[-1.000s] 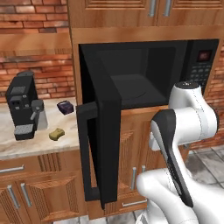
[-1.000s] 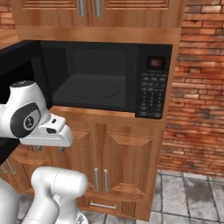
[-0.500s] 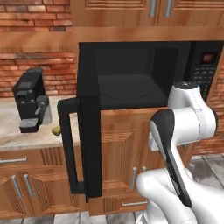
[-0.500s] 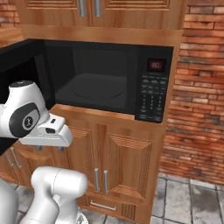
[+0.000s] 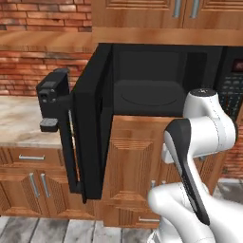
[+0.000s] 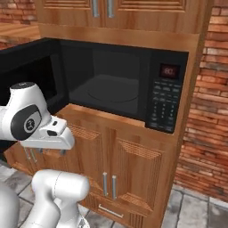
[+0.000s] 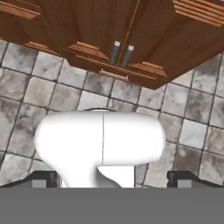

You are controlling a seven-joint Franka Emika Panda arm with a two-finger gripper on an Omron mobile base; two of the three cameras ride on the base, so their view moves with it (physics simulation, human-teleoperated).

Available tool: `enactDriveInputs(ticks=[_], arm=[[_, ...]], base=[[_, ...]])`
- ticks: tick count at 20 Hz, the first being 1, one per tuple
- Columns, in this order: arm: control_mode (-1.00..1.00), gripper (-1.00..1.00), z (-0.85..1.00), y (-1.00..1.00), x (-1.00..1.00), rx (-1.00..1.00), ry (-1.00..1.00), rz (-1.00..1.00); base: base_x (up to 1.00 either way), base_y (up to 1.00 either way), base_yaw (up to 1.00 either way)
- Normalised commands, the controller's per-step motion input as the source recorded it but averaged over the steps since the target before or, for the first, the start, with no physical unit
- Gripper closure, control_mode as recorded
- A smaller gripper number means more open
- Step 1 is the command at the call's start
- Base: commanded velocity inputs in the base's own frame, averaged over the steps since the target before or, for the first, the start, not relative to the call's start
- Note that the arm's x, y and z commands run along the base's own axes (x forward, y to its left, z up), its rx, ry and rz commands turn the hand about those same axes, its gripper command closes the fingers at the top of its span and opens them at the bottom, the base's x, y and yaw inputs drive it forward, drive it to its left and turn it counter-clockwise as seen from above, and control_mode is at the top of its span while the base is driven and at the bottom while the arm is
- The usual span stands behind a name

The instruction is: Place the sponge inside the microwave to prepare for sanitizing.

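Note:
The microwave (image 5: 152,90) is built into the wooden cabinets, and its black door (image 5: 92,142) stands swung wide open to the left, showing the empty dark cavity. In the right base view the microwave (image 6: 111,84) shows its keypad (image 6: 162,104) and red display. The sponge is hidden behind the open door. My gripper (image 6: 51,151) hangs low in front of the lower cabinets, pointing down at the floor. In the hand view the gripper (image 7: 113,179) is open, its two dark fingertips (image 7: 43,177) far apart with nothing between them.
A black coffee machine (image 5: 52,99) stands on the beige counter (image 5: 19,123), just left of the open door. Lower cabinet doors with metal handles (image 7: 121,53) sit below the microwave. Grey floor tiles (image 7: 26,87) lie under the hand. A brick wall (image 6: 209,111) is at the right.
The whole picture has shifted as the base drove rightward while turning left; the open door now covers the sponge seen earlier on the counter. The arm holds the same pose and the gripper stays open.

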Motion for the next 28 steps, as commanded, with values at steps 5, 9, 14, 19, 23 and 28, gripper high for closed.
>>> enactDriveInputs(ticks=[5,9,14,19,23,28], arm=[[1.00,-1.00,0.00,0.00,0.00,0.00,0.00,0.00],[1.00,-1.00,0.00,0.00,0.00,0.00,0.00,0.00],[1.00,-1.00,0.00,0.00,0.00,0.00,0.00,0.00],[1.00,-1.00,0.00,0.00,0.00,0.00,0.00,0.00],[1.00,-1.00,0.00,0.00,0.00,0.00,0.00,0.00],[1.00,-1.00,0.00,0.00,0.00,0.00,0.00,0.00]], base=[[0.00,0.00,0.44],[-0.11,0.31,0.50],[-0.18,0.47,0.56],[0.00,0.51,0.63],[-0.13,0.36,0.55],[-0.33,0.37,0.48]])
